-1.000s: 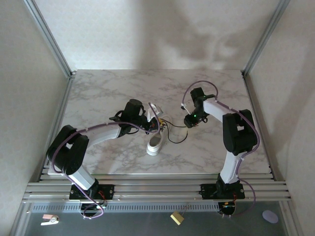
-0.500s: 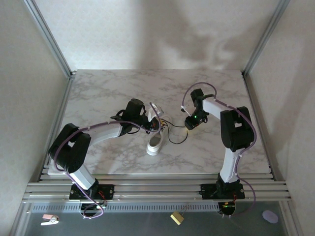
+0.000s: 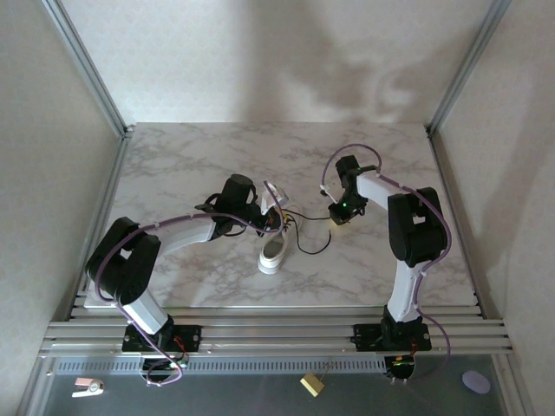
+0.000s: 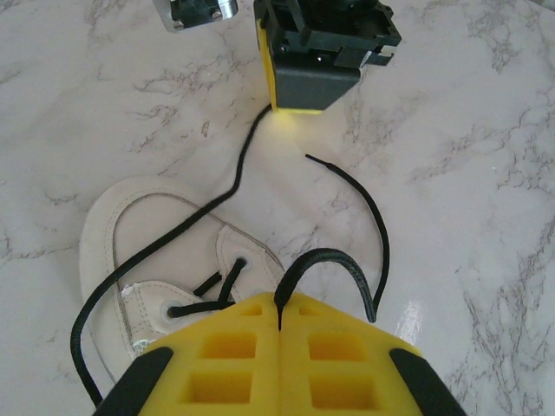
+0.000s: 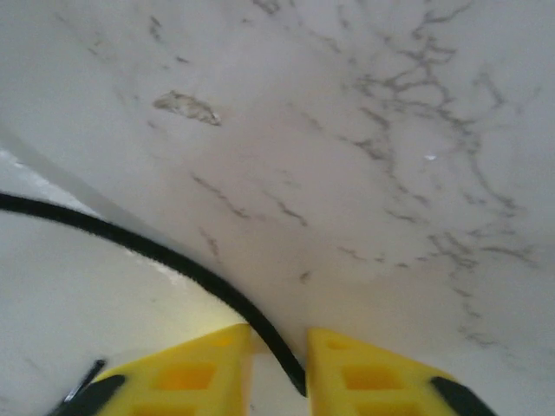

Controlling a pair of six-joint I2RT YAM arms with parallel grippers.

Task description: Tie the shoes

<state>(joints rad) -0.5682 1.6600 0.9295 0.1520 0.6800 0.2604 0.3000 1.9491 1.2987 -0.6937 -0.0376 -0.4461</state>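
Note:
The white shoe (image 3: 272, 252) lies on the marble table, toe away from the arms; in the left wrist view its open collar and eyelets (image 4: 139, 260) show at lower left. My left gripper (image 4: 279, 299) hovers over the tongue, shut on a loop of black lace (image 4: 323, 256) whose free end (image 4: 347, 182) trails over the table. The other lace (image 4: 243, 165) runs from the shoe to my right gripper (image 3: 340, 217), which is down on the table right of the shoe. Its yellow fingers (image 5: 347, 368) stand a little apart with that lace's end (image 5: 277, 342) between them, a gap on each side.
A small metal piece (image 3: 274, 191) sits on the floor below the near rail. Aluminium posts (image 3: 87, 69) and grey walls close in the table on the left, right and back. The arm bases stand on a rail (image 3: 277, 334) at the near edge.
The right arm has shifted a little and its gripper has settled lower onto the lace. The left arm and the shoe have stayed where they were.

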